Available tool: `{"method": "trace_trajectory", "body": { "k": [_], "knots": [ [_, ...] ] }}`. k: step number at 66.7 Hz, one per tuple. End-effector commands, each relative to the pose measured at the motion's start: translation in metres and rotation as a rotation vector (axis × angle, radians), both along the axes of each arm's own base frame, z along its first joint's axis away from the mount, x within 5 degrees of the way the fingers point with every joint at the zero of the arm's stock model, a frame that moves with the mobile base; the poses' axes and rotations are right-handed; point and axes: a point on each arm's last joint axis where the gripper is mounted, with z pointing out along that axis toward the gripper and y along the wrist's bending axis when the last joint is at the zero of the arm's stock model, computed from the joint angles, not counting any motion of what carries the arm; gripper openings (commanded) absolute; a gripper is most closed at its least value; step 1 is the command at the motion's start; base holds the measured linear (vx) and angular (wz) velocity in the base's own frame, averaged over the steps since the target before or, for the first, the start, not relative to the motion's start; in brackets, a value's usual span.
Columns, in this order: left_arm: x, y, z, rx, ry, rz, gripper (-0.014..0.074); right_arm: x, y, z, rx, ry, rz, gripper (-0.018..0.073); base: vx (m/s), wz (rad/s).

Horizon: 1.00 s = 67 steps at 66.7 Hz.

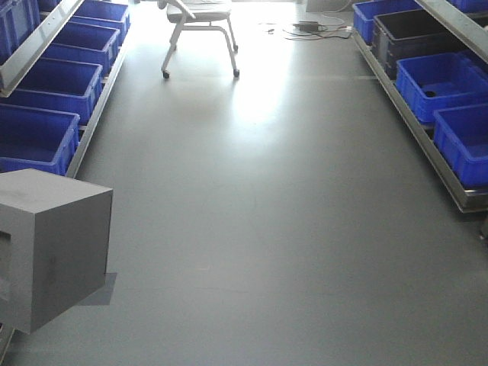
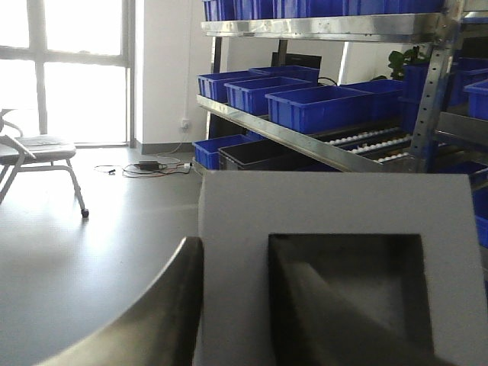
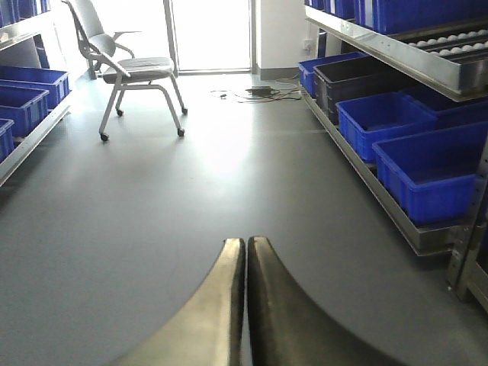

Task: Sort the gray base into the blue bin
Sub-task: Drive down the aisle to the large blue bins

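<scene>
The gray base (image 1: 53,244) is a matte gray cube, held up at the lower left of the front view. In the left wrist view it (image 2: 328,206) fills the lower right, its square recess facing the camera. My left gripper (image 2: 236,255) is shut on one wall of the cube, with one finger (image 2: 171,305) outside and the other inside the recess. My right gripper (image 3: 245,248) is shut and empty above the bare floor. Several blue bins stand on low racks at the left (image 1: 34,137) and at the right (image 1: 442,84); I cannot tell which one is the task's.
A black bin (image 1: 412,34) sits among the blue ones on the right rack. A wheeled chair (image 1: 202,23) stands at the far end of the aisle, with cables (image 1: 313,29) on the floor near it. Metal rack rails (image 1: 427,145) line both sides.
</scene>
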Motion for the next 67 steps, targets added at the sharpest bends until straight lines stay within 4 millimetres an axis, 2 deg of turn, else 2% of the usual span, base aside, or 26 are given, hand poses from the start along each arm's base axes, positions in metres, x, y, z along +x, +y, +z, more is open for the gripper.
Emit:
{"method": "trace_trajectory", "body": {
  "k": [1,22,67],
  "knots": [
    [-0.0016,0.0013,0.0214,-0.075,-0.119,0.004,0.0002,0.0020,-0.0004,0.0049,-0.021,-0.051,-0.002,-0.0005,0.31,0.18],
    [-0.0016,0.0013,0.0214,-0.075,-0.119,0.004,0.0002,0.0020,-0.0004,0.0049,-0.021,-0.051,-0.002,-0.0005,0.28,0.42],
    [-0.0016,0.0013,0.0214,-0.075,-0.119,0.004,0.0002,0.0020,-0.0004,0.0049,-0.021,-0.051,-0.002,-0.0005,0.20,0.75]
  ]
}}
